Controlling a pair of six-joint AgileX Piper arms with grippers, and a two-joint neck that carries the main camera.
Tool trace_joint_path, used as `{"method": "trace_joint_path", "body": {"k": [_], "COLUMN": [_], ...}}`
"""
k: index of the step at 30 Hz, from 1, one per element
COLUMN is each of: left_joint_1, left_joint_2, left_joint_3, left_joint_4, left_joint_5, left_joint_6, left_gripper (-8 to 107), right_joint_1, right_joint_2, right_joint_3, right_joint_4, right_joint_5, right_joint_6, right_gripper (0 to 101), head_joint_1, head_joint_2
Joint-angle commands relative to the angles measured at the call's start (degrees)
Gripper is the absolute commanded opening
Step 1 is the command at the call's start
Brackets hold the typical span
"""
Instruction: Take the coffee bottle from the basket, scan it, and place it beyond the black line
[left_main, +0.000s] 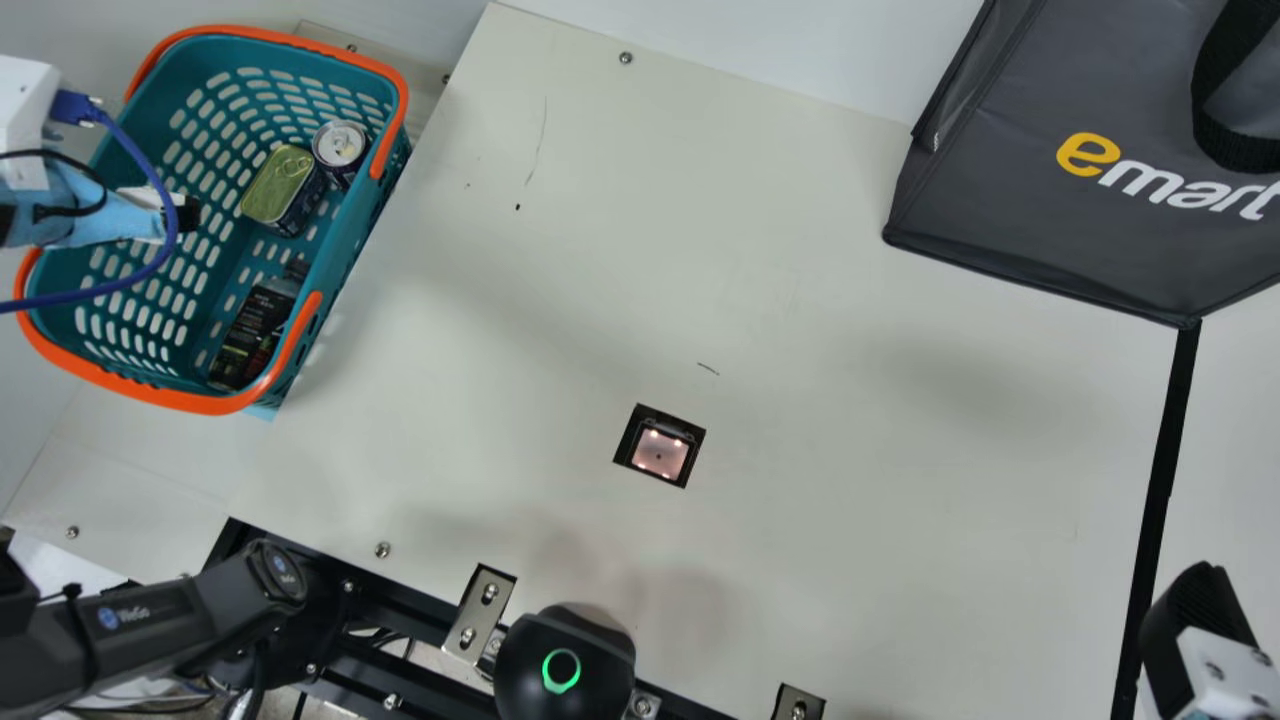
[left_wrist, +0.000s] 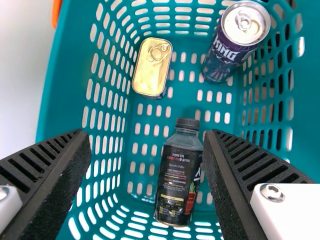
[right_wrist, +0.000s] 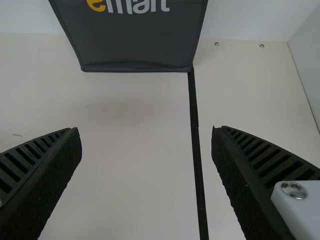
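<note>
My left gripper (left_main: 185, 215) hangs over the teal basket (left_main: 345, 240) at the main view's left. In the left wrist view that gripper (left_wrist: 147, 150) is open, its fingers apart above the dark coffee bottle (left_wrist: 179, 175), which lies on the basket floor (left_wrist: 145, 127). The main view has the bottle (left_main: 255, 335) at the basket's near right side. At the lower right, my right gripper (left_main: 1195, 610) is beside the black line (left_main: 1160, 480). In the right wrist view the gripper (right_wrist: 147, 145) stands open, nothing between its fingers, with the line (right_wrist: 195, 130) below.
A gold-lidded tin (left_main: 278, 188) and a drink can (left_main: 340, 148) share the basket with the bottle. A scanner window (left_main: 660, 450) is set in the table (left_main: 800, 560). The dark grey bag (left_main: 1040, 230) stands at the back right, by the line's far end.
</note>
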Motion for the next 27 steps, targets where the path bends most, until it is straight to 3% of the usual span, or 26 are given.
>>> {"method": "trace_joint_path", "body": {"k": [1, 13, 27], "left_joint_1": [-0.68, -3.87, -3.57], "left_joint_2": [0.73, 7.07, 14.46], "left_joint_3": [0.11, -1.7, -3.85], "left_joint_4": [0.12, 1.08, 0.6], "left_joint_5": [-1.45, -6.27, -7.81], "left_joint_6": [-0.4, -2.77, 2.83], "left_gripper": [90, 90, 90], "right_joint_1": [0.0, 0.0, 0.0], "right_joint_2": [0.0, 0.0, 0.0], "right_joint_3": [0.0, 0.0, 0.0], "right_joint_4": [0.0, 0.0, 0.0], "right_joint_5": [0.0, 0.0, 0.0], "right_joint_6": [0.0, 0.0, 0.0], "right_gripper": [91, 91, 91], "head_joint_1": [-1.57, -1.57, -1.57], "head_joint_2": [0.14, 0.14, 0.14]}}
